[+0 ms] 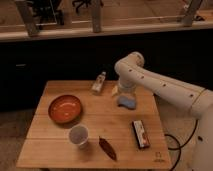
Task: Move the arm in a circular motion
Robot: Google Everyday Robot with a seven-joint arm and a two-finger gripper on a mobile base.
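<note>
The large white arm (165, 87) reaches in from the right edge over the right side of the wooden table (55, 150). Its rounded elbow joint (130, 62) stands above the table's far right part. The forearm drops down from that joint to the gripper (126, 92), which hangs well above a blue sponge-like object (127, 102). The gripper is in view below the arm's wrist.
On the table are an orange bowl (65, 108) at left, a white cup (78, 135) in front, a dark red chili pepper (107, 148), a dark snack bar (140, 134) at right, and a small bottle (98, 83) lying at the back. A dark counter runs behind.
</note>
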